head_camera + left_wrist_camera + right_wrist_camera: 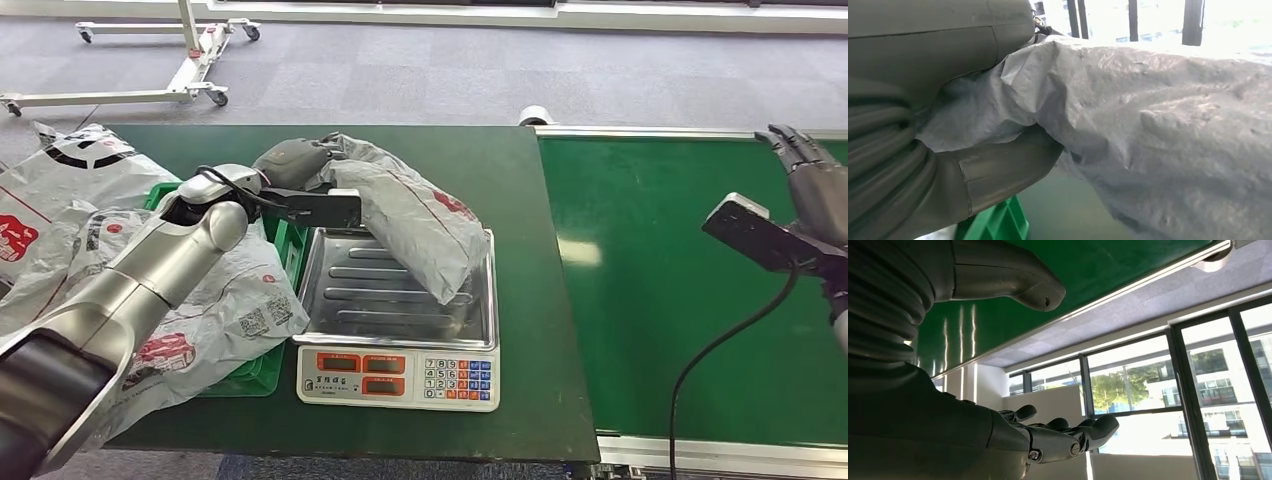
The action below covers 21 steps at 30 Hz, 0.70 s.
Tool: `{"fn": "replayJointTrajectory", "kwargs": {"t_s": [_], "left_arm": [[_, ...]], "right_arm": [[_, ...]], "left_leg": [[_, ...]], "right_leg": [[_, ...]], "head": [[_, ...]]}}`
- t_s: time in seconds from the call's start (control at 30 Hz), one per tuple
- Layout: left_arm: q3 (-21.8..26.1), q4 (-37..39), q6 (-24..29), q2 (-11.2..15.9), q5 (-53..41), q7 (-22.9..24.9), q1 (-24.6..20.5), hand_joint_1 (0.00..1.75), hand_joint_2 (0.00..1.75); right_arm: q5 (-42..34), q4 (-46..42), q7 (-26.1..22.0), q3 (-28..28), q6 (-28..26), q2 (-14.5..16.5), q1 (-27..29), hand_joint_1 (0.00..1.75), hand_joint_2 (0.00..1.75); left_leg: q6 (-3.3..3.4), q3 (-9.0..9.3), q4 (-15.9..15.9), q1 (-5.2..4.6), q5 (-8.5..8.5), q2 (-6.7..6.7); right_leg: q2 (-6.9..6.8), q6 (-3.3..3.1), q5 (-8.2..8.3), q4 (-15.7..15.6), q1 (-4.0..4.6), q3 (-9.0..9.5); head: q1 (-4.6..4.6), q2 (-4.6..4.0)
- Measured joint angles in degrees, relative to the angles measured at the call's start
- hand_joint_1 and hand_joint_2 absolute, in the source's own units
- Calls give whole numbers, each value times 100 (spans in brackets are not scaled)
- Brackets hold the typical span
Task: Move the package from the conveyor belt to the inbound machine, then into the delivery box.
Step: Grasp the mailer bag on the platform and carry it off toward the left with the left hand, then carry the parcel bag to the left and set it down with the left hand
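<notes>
A grey plastic mail package (410,212) is held tilted above the far part of the scale's steel tray (340,305), one end hanging past the tray's far left corner. My left hand (292,160) grips that far end; the left wrist view has the crinkled grey package (1158,145) pressed between my thumb and palm (938,50). My right hand (812,170) hovers over the green conveyor belt (680,300) at the far right, fingers (1068,432) apart and holding nothing.
The scale (398,378) with keypad and displays sits on the dark green table (520,330). A green delivery crate (262,368) to its left holds several grey packages (90,200). A black cable (720,350) trails from my right wrist. A wheeled white frame (190,60) stands on the floor behind.
</notes>
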Motion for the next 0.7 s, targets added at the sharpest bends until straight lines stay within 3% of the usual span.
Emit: {"fn": "replayJointTrajectory", "kwargs": {"t_s": [0.27, 0.5, 0.7], "left_arm": [[60, -179, -8, 145, 29, -18, -1, 175, 175], [188, -314, -110, 298, 246, -54, -47, 175, 175], [275, -538, -339, 676, 374, 186, -340, 175, 175]], "right_arm": [[-45, -69, 6, -45, 14, -112, 83, 0, 175], [-119, -328, 56, -278, -56, -282, 495, 0, 175], [-223, -506, 116, -556, -17, -471, 786, 0, 175]], "left_leg": [[1, -1, 1, 0, 1, -1], [1, -6, 0, 0, 1, -2], [-1, -14, 0, 0, 2, 1]], "right_leg": [[-2, 0, 0, 0, -5, 0], [-1, 0, 0, 0, -1, -6], [2, -1, 2, 1, 3, -16]], "head": [[1, 0], [2, 0], [1, 0]]}}
